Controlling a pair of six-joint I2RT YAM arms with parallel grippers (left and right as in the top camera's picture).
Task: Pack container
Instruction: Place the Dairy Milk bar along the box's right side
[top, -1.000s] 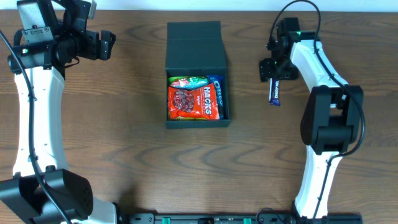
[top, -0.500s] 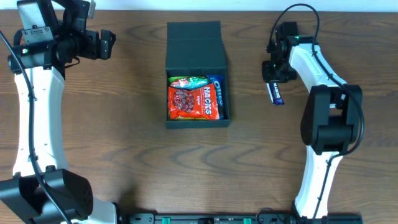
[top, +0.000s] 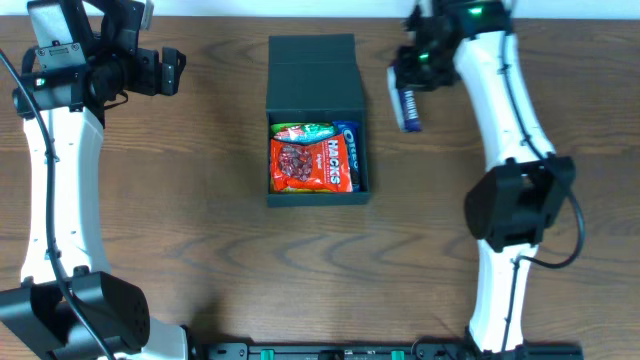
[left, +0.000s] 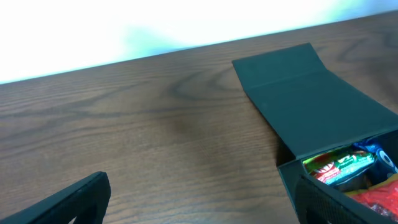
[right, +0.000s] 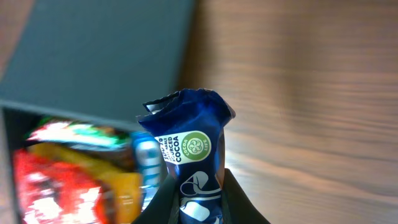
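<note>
Mid-table, toward the far edge: dark teal-black matte rectangular cardboard box (top: 318, 197), open, hinged flap lid (top: 313, 70) thrown back flat on the brown wooden table (top: 200, 220). Inside, left to right: green snack packet (top: 303, 131) at the far end, red-orange Hacks packet (top: 310, 163) filling most of the floor, yellow packet partly under it, blue Oreo packet (top: 349, 150) along the right wall. Far left, well apart from the box: left gripper (top: 178, 72), near the table's back edge, fingers (left: 68, 202) pointed toward the box, spread wide, nothing between them. Just right of the lid: right gripper (top: 405, 80), arm stretched out long from the near edge, pinched onto a dark blue wrapped chocolate bar (top: 409, 110). Crimped end of the bar sticking out past the fingers (right: 242, 202), over bare wood beside the box. Count: one box, four packets inside, one bar in the grip, two arms.
</note>
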